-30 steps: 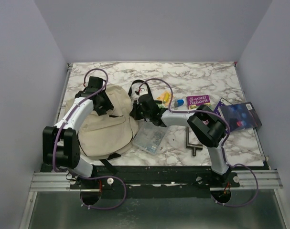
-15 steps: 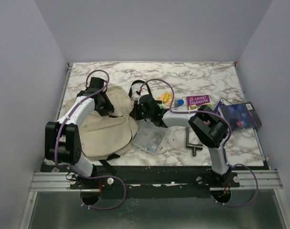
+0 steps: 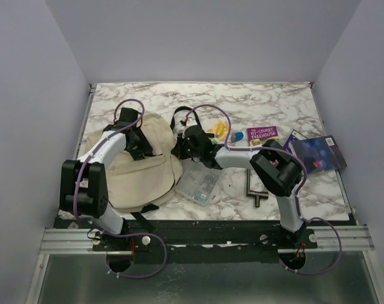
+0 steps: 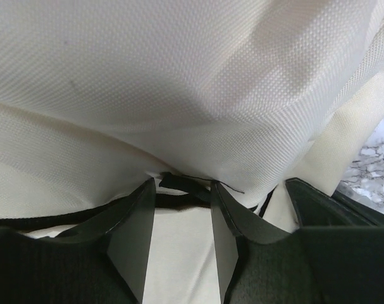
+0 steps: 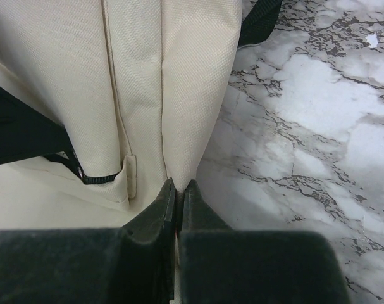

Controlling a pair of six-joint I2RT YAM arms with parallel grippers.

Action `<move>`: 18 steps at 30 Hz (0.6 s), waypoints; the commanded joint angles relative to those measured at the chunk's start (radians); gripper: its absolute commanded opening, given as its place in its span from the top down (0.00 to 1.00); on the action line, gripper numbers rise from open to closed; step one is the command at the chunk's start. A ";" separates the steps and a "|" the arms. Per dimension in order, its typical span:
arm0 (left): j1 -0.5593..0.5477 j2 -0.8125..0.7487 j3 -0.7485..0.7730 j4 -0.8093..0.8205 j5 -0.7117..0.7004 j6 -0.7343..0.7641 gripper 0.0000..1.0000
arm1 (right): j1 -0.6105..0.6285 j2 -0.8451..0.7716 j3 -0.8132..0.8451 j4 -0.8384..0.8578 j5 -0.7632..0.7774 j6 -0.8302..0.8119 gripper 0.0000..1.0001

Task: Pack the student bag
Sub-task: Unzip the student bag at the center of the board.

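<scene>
So here we've got a white marble-look table [image 3: 274,101] with grey veins, boxed in by plain pale lilac walls [image 3: 210,38] on the left, right and far sides. A metal rail [image 3: 204,239] runs along the near edge where the arms are bolted.

The bag [image 3: 131,180] is lying flat on the left half of the table, cream fabric up, with a black strap [image 3: 179,117] sticking out at its far right corner.

The left gripper [image 3: 140,144] is down on the far part of the bag. Its fingers [image 4: 133,234] sit partly apart, and a little black tab [image 4: 182,183] spans the gap right at the tips. We honestly can't tell if it's being squeezed or just lying there.

The right gripper [image 3: 184,151] is at the bag's right edge, and its fingers [image 5: 155,218] are clenched on a fold of the cream fabric.

The other stuff is all right of the bag:
- A clear plastic box [image 3: 198,184] sits just beside it.
- A metal tool [image 3: 255,189] lies further right.
- A purple book [image 3: 262,133] is beyond that, towards the far side.
- A dark blue book [image 3: 318,154] is near the right edge.
</scene>
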 commanded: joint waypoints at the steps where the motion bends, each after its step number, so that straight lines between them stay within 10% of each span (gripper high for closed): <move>1: 0.025 0.037 -0.005 0.051 0.112 -0.027 0.58 | 0.003 -0.045 0.011 0.058 -0.019 0.015 1.00; 12: 0.052 -0.015 -0.042 0.126 0.130 -0.019 0.99 | 0.003 -0.047 -0.030 0.109 -0.017 0.066 1.00; 18: 0.052 -0.161 -0.091 0.090 -0.021 -0.024 1.00 | 0.002 -0.062 -0.062 0.128 0.137 0.181 0.99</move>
